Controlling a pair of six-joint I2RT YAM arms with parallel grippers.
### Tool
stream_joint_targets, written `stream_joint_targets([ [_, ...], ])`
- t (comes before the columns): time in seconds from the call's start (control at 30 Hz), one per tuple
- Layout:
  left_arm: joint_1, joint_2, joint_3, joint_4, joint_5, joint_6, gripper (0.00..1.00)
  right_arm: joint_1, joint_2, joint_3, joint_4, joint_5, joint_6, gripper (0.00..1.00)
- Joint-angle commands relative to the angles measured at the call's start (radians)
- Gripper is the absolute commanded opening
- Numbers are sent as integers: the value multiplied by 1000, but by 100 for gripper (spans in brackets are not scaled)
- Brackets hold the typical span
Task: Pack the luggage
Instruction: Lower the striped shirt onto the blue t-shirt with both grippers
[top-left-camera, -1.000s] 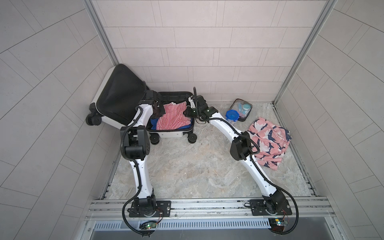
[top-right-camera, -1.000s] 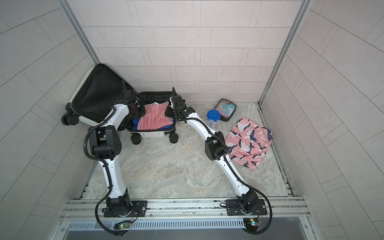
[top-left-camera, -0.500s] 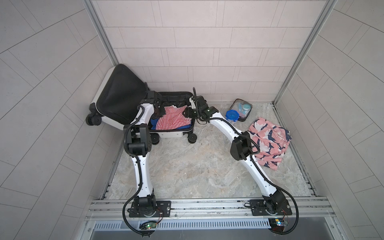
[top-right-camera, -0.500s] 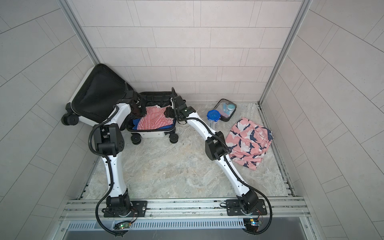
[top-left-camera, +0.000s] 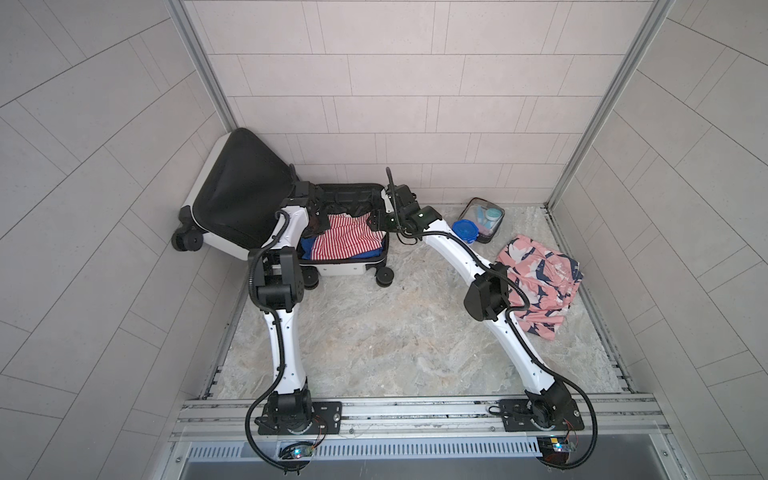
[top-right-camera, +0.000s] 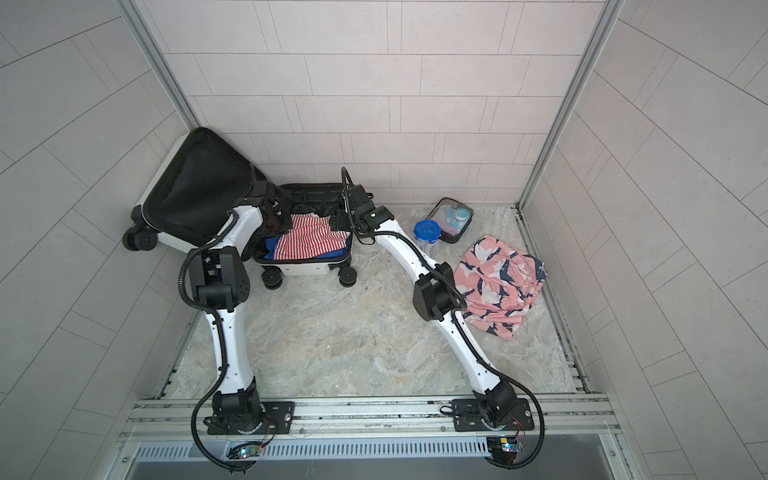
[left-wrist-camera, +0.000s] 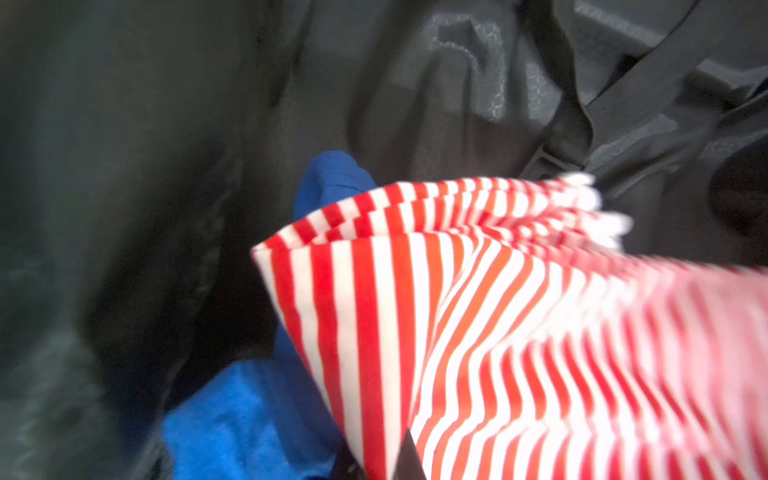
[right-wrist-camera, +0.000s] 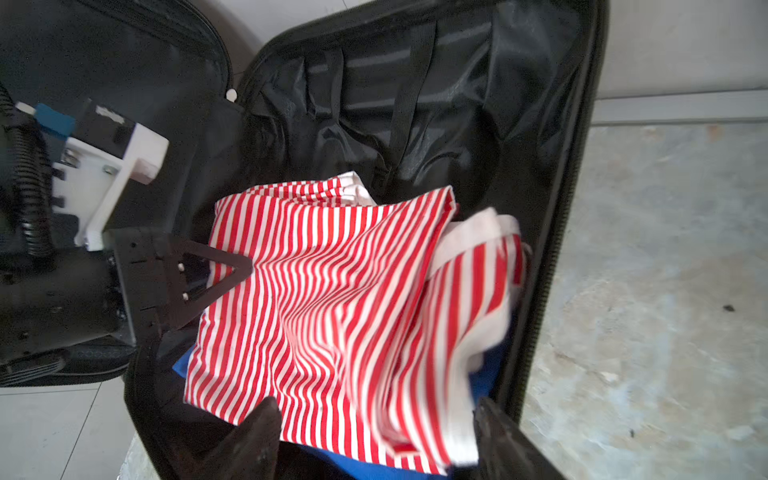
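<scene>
Now R gripper (right-wrist-camera: 376, 405) spread, released; L gripper (right-wrist-camera: 232, 268) clenched on striped shirt (right-wrist-camera: 332, 291); shd lay flat in luggage (top-left-camera: 345, 269).

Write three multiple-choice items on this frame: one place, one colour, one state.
1. Where is the pink patterned garment?
A) inside the luggage
B) on the floor beside the right arm
C) hanging on the wall

2. What colour is the cloth under the striped shirt?
A) green
B) blue
C) yellow

3. The right hand is:
A) shut on a shoe
B) shut on a bottle
C) open above the striped shirt

Answers:
1 B: it lies on the marble, outside the luggage.
2 B: blue shows past the shirt's edge.
3 C: its fingers stand wide apart in the right wrist view.
</scene>
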Motion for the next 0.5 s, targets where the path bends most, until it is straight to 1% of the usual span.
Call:
stream_joint_targets([
  [0.0,15,18,47,-25,-41,13,0,-3,-96,19,-48,38,-29,77],
  [0.23,19,21,57,-39,-59,2,0,-3,-140,11,-115,52,-41,77],
  [0.27,20,22,65,-47,-63,-1,2,-3,-148,6,-126,50,-44,77],
  [0.37,25,14,76,-65,-78,-13,24,-3,-185,-32,-144,45,-60,77],
  [0.4,27,4,76,-67,-80,-15,36,-2,-201,-50,-151,39,-71,77],
  [0.47,26,-13,75,-69,-79,-15,53,-2,-232,-84,-161,33,-86,77],
])
